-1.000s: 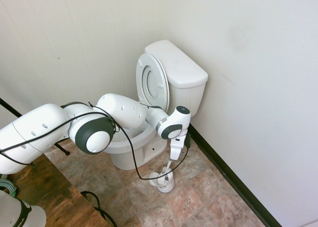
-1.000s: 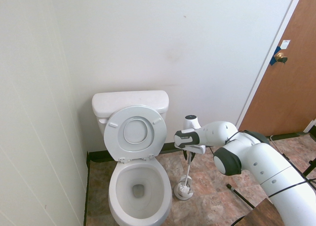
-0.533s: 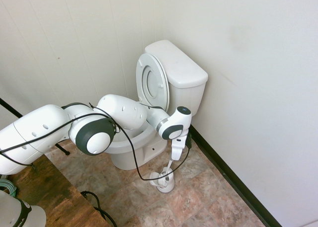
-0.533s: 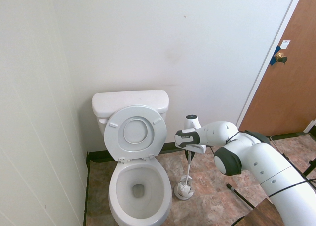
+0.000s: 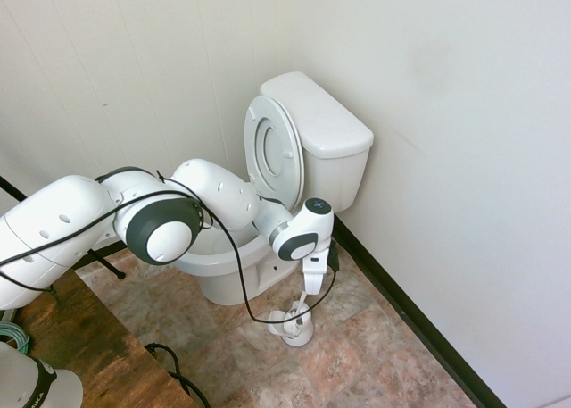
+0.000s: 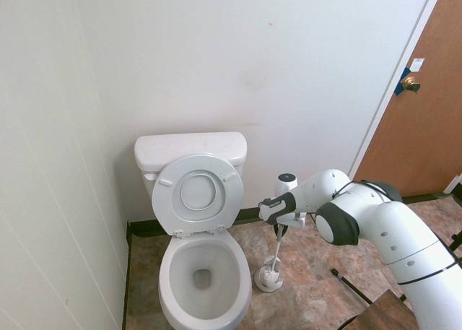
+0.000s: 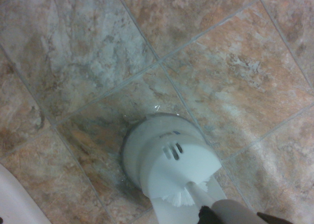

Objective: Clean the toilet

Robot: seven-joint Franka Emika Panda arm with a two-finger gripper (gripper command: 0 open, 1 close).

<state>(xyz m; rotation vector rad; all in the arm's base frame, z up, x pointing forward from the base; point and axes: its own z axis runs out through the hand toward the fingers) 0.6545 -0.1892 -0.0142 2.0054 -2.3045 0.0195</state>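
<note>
Apparently, we have gripped the toilet brush point(image 6: 276, 250), but scrubbing remains.
Our fingers point(image 6: 280, 232) are clamped on its handle, bristles in the brush holder point(image 6: 267, 279); the toilet point(image 6: 204, 238) stands just beside, against the wall point(image 6: 303, 70), lid point(image 6: 198, 190) up. Lifting out, scrubbing and returning the brush seem left.
</note>
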